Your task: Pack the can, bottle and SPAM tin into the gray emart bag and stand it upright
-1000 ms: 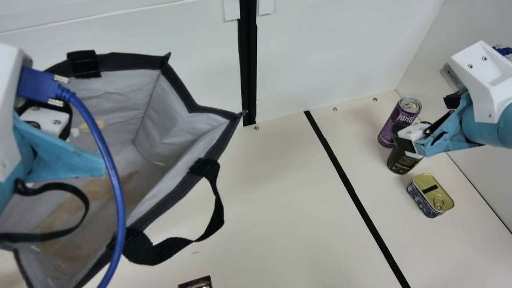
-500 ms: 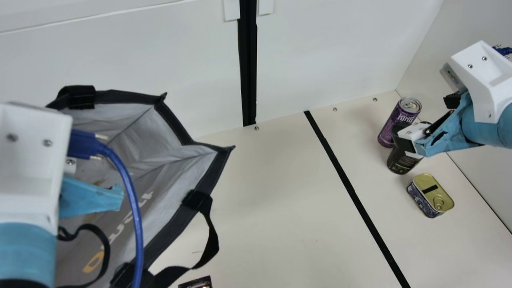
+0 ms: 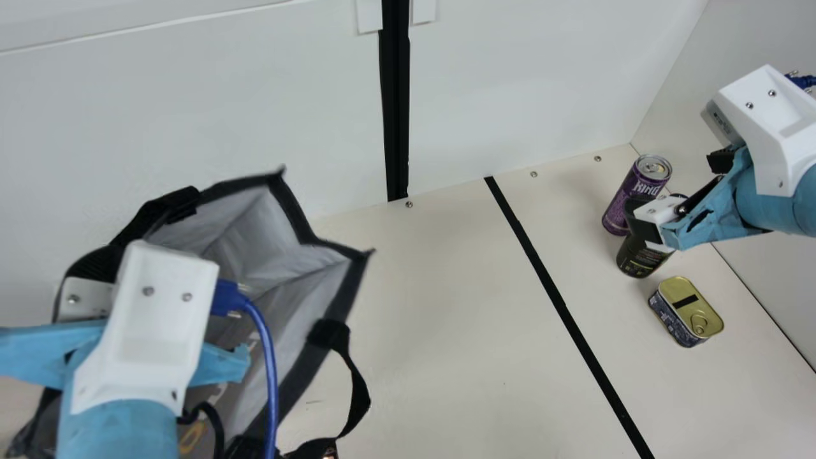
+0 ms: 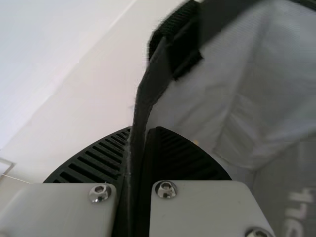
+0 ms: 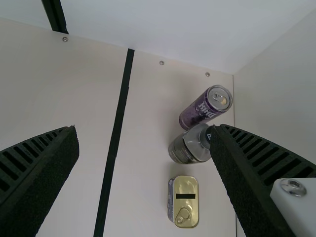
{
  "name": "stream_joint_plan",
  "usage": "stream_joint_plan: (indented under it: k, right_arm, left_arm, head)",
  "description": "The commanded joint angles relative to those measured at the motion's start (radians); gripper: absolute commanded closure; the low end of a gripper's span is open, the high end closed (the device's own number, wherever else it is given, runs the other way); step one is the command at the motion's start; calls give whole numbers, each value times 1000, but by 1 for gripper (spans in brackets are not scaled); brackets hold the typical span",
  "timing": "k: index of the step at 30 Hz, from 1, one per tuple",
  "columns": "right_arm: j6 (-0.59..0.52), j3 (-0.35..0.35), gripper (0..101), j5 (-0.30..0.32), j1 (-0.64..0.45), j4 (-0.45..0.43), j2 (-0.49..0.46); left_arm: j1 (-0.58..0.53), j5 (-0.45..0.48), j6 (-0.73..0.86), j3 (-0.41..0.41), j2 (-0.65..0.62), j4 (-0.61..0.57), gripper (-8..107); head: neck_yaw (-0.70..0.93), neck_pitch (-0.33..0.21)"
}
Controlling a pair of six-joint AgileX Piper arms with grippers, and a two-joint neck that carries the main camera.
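In the main view my left gripper point(image 3: 83, 298) is at the gray bag's point(image 3: 258, 236) left side. The left wrist view has the left gripper point(image 4: 144, 130) shut on the bag's point(image 4: 140, 106) dark rim, lining to one side. The bag gapes open, its body tilted. At the right, my right gripper point(image 3: 639, 220) hangs over the dark bottle point(image 3: 642, 257), partly covering it. The right gripper point(image 5: 143, 129) stands open and holds nothing; beyond its fingers are the purple can point(image 5: 200, 111), the bottle point(image 5: 183, 149) and the SPAM tin point(image 5: 185, 200).
A black tape line point(image 3: 561, 306) crosses the cream table point(image 3: 446, 319) between bag and items. White walls rise behind and at the right, close to the can point(image 3: 628, 199). A black strap point(image 3: 359, 389) loops from the bag's near side.
My left gripper has moved right and down in the main view. The bag's far rim has sunk and its mouth looks narrower. The right arm, can, bottle and tin have kept still.
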Motion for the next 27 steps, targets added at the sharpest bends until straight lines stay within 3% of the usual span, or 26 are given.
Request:
stream_joint_plan:
  k: [1,14,27]
  right_arm:
    - [0,0,6,0,0,0,0]
    - [0,0,6,0,0,0,0]
    - [0,0,6,0,0,0,0]
  left_arm:
    - [-6,2,-2,5,3,-26,107]
    - [-26,2,32,-14,25,-318,107]
    - [-18,2,41,-45,62,-526,107]
  head:
    - [-1,-23]
    - [-1,-23]
    - [-1,-23]
